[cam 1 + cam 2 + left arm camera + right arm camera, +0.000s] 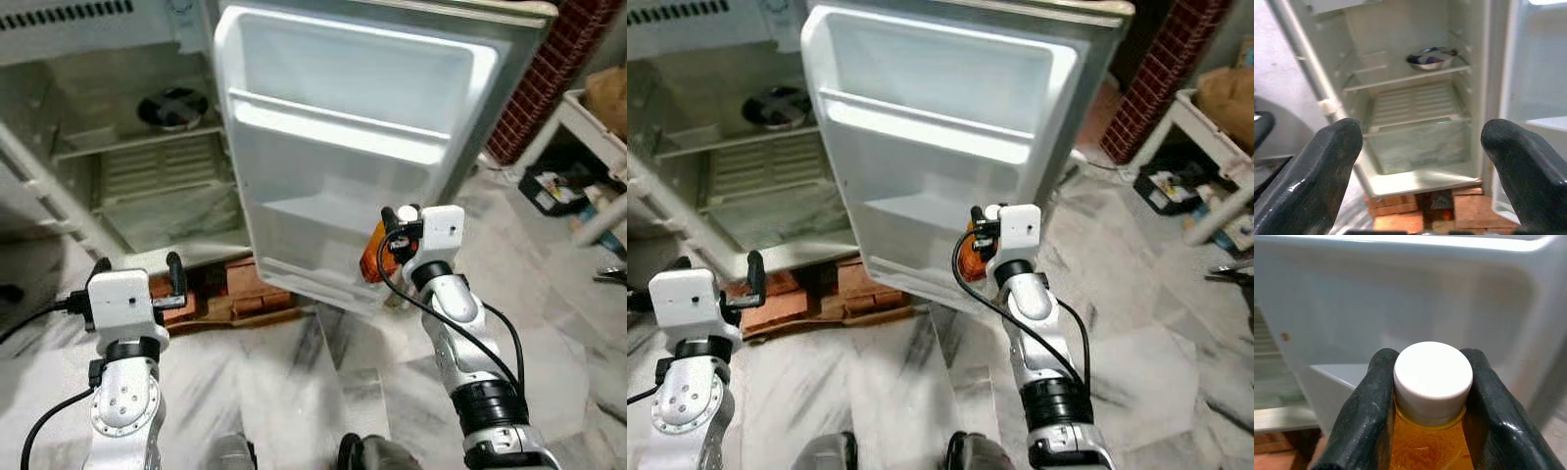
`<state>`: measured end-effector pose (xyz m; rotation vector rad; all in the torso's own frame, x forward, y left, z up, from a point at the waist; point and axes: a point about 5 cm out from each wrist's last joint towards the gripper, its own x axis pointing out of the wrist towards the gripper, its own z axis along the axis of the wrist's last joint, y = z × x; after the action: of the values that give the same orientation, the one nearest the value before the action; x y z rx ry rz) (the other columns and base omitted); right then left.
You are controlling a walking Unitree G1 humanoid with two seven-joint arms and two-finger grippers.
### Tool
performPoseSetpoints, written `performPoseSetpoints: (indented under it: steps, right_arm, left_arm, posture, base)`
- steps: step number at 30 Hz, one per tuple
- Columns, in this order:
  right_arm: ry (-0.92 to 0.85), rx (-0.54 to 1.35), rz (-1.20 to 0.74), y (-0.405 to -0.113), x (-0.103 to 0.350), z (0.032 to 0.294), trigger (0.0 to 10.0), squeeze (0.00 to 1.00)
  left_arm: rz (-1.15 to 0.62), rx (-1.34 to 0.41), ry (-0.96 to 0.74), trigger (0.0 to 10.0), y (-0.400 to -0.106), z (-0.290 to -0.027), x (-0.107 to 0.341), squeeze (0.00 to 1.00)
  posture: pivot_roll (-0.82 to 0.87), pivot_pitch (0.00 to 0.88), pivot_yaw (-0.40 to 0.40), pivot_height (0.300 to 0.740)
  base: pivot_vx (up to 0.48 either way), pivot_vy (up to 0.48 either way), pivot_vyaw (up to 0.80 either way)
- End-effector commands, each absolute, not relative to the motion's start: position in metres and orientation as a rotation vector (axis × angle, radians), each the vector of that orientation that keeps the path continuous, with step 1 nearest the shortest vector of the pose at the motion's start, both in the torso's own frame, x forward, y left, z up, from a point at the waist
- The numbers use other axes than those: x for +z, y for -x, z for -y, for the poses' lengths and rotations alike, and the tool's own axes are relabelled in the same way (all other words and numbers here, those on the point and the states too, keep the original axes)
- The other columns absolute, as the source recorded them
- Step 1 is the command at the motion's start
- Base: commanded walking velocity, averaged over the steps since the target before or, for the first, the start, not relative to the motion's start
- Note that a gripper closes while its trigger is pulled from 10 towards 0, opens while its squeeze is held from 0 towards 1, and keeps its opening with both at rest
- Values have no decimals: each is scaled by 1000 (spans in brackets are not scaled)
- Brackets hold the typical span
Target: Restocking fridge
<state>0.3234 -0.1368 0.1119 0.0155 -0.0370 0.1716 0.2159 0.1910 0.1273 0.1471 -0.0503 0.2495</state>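
Note:
The fridge [118,166] stands open with its white door [353,147] swung wide toward me. My right gripper [392,240] is shut on an orange bottle [1425,445] with a white cap [1432,379], its fingers [1364,406] clamping the neck. The bottle [373,257] hangs just in front of the door's lower shelf [323,211]. My left gripper [137,274] is open and holds nothing, low at the left, facing the fridge interior [1410,122]. A steel bowl [1431,57] sits on the upper glass shelf [1400,78].
Bricks and a wooden board [230,294] prop up the fridge base. The floor is white marble [333,382]. A brick wall [549,78] and a white rack with clutter [578,186] stand at the right.

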Motion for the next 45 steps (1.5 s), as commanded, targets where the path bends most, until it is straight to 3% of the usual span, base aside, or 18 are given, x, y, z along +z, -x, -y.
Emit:
performPoseSetpoints:
  steps: [1, 21, 30, 39, 45]
  right_arm:
    - [-16, 193, 69, -323, 120, 134, 10000, 0]
    - [-6, 197, 59, -325, 119, 134, 10000, 0]
    - [-22, 221, 36, -322, 115, 131, 10000, 0]
    - [-162, 445, -13, -308, 113, 112, 10000, 0]
    - [-180, 489, -16, -301, 113, 111, 10000, 0]
  left_arm:
    - [47, 251, -152, 10000, -214, -192, 128, 0]
    - [52, 247, -138, 10000, -217, -189, 129, 0]
    - [41, 252, -132, 10000, -214, -189, 128, 0]
    - [4, 248, -137, 10000, -200, -189, 122, 0]
    - [-39, 257, -126, 10000, -189, -190, 114, 0]
  posture:
    - [64, 162, -7, 740]
    - [59, 156, -7, 740]
    - [61, 159, -6, 740]
    - [67, 167, -4, 740]
    - [69, 169, -5, 740]
  base:
    - [352, 0, 438]
    - [377, 0, 42]
    - [0, 0, 0]
    - [0, 0, 0]
    - [0, 0, 0]
